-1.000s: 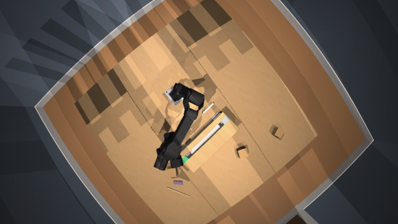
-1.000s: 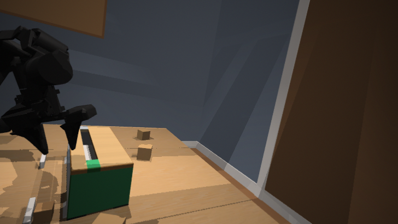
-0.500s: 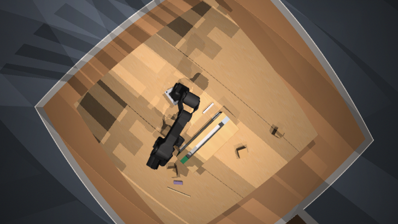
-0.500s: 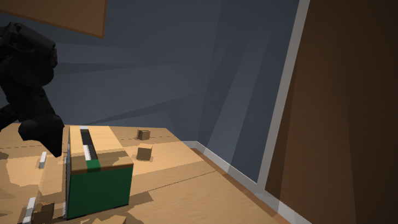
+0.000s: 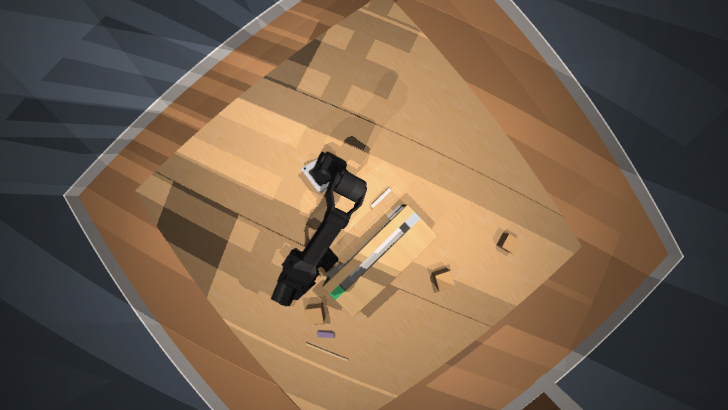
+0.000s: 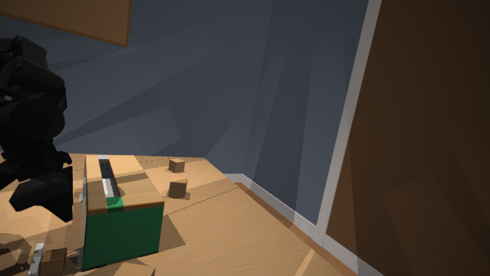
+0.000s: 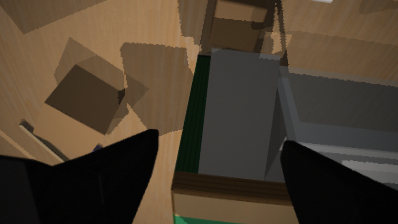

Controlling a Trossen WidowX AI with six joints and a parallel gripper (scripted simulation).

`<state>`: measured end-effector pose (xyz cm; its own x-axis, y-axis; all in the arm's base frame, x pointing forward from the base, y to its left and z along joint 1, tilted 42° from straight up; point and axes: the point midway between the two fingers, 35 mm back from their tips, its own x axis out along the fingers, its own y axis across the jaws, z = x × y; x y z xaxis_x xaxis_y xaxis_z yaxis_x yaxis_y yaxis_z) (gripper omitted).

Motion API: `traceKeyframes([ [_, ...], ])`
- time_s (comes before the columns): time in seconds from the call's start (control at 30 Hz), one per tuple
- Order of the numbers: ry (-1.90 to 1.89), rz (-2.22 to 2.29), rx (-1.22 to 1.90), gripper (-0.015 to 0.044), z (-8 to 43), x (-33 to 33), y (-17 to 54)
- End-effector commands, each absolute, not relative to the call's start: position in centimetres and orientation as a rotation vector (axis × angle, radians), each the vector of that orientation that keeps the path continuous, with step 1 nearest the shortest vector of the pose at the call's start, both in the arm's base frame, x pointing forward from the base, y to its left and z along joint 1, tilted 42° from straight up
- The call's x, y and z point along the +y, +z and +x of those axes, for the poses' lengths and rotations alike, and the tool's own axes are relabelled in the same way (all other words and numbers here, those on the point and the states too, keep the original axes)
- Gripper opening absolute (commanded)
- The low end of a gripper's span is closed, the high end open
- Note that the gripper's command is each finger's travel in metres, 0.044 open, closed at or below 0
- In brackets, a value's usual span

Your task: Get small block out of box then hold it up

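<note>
The box stands upright, with a slotted wooden top and a green end wall. Its grey interior near the green end shows in the wrist view. No block is seen on the shelf; much of the shelf is hidden. A small brown block lies on the table outside the clear front, near the green end; I cannot tell whether it is the task's block. My gripper is open and empty. It hangs tilted beside the box's front, above the table, with its fingertips apart.
A white bar lies beside the brown block. Another white bar lies near the box's far end. A cube, a purple block and a thin stick lie beyond the green end. Two cubes stand behind the box.
</note>
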<state>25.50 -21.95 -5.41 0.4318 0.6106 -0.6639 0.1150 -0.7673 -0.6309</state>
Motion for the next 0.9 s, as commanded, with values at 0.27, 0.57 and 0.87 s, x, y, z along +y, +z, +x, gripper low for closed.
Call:
traceKeyframes([
  [0.27,1.311,-2.155,-0.622,0.0285,25.2,-18.2,-9.1],
  [0.57,1.311,-2.155,-0.621,0.0285,25.3,-17.3,-10.2],
  [0.87,1.310,-2.155,-0.622,0.0285,25.4,-16.3,-11.3],
])
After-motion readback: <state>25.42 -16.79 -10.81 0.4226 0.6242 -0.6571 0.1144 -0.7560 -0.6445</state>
